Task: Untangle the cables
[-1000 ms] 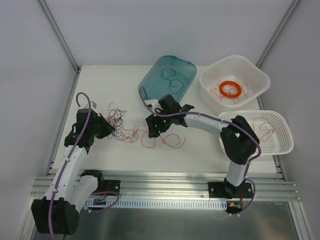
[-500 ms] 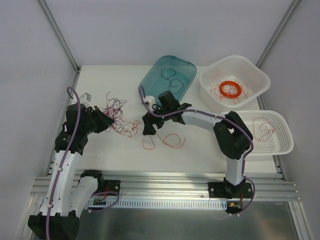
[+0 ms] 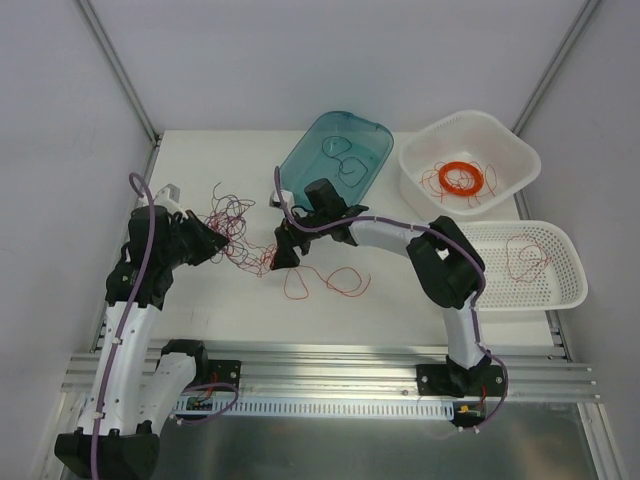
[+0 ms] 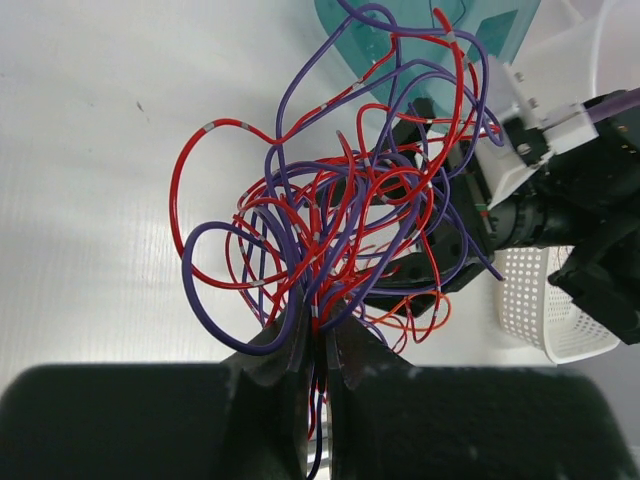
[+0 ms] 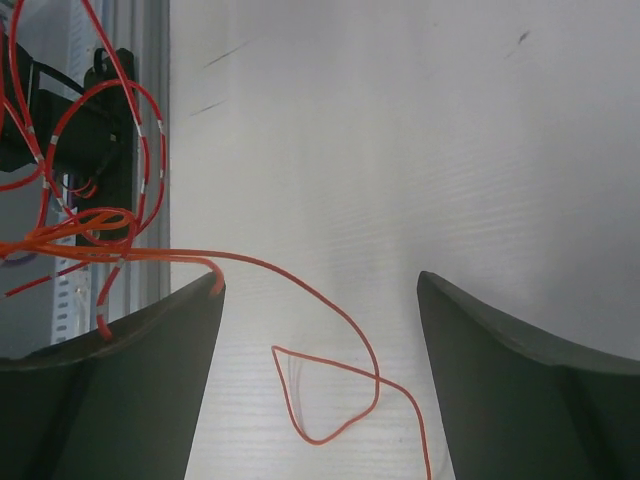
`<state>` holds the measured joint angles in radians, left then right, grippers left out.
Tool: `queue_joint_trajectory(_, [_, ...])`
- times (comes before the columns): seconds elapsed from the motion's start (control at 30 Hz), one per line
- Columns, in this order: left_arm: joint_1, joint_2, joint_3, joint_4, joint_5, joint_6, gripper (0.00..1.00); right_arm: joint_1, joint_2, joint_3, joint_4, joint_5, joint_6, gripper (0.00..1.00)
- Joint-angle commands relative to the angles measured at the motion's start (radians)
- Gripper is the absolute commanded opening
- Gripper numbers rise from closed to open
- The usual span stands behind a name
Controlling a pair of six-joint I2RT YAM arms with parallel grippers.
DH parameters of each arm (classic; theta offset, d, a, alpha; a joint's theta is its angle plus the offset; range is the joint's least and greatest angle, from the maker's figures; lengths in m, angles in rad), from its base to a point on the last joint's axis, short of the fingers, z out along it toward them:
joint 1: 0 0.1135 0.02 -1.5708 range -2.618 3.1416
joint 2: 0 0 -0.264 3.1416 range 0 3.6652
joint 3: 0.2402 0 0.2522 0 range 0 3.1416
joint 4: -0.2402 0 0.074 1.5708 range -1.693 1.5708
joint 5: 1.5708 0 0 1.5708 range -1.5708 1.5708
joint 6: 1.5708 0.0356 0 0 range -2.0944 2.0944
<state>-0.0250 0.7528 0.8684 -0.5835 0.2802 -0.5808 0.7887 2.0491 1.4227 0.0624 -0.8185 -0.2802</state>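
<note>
The cables are a wad of red, orange and dark purple-blue wires at the table's left. My left gripper is shut on the wad's left side. In the left wrist view the jaws pinch several strands, and the wad fans out above them. My right gripper is open, just right of the wad. In the right wrist view an orange wire runs between its spread fingers and loops on the table. Loose orange-red loops lie in front of it.
A teal tray with a few dark wires stands at the back centre. A white basket holds the orange ring coil. A second white basket at the right holds a red wire. The table's left edge rail is close to my left arm.
My left gripper has lifted the wad higher. My right gripper has moved left toward the wad, leaving the loose loops on the table.
</note>
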Motion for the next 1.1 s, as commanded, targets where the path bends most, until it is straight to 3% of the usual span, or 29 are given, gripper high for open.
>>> queue_joint_trajectory(0.0, [-0.004, 0.002, 0.060, 0.008, 0.024, -0.021, 0.00, 0.015, 0.028, 0.048, 0.092, -0.105, 0.021, 0.81])
queue_joint_trajectory(0.2, [-0.013, -0.004, 0.075, 0.004, -0.012, -0.027, 0.00, 0.015, 0.056, 0.030, 0.184, -0.178, 0.105, 0.70])
queue_joint_trajectory(0.3, [-0.013, -0.003, 0.081, 0.004, -0.039, -0.028, 0.00, 0.012, 0.045, 0.012, 0.203, -0.209, 0.128, 0.53])
queue_joint_trajectory(0.33, [-0.013, -0.003, 0.081, 0.004, -0.050, -0.027, 0.00, 0.012, 0.040, 0.005, 0.198, -0.214, 0.130, 0.42])
queue_joint_trajectory(0.4, [-0.013, -0.001, 0.081, 0.002, -0.099, -0.021, 0.00, 0.006, 0.026, -0.016, 0.189, -0.226, 0.127, 0.31])
queue_joint_trajectory(0.47, [-0.013, -0.001, 0.081, 0.004, -0.139, -0.014, 0.00, -0.009, -0.009, -0.056, 0.166, -0.229, 0.115, 0.01])
queue_joint_trajectory(0.63, [-0.013, 0.011, 0.069, 0.002, -0.336, -0.028, 0.00, -0.055, -0.147, -0.183, 0.024, -0.168, 0.032, 0.01])
queue_joint_trajectory(0.87, [-0.001, 0.106, 0.024, 0.002, -0.610, -0.040, 0.00, -0.147, -0.496, -0.376, -0.231, -0.045, -0.077, 0.01])
queue_joint_trajectory(1.07, [0.057, 0.290, 0.006, 0.031, -0.681, -0.022, 0.00, -0.256, -0.746, -0.392, -0.430, -0.018, -0.160, 0.01])
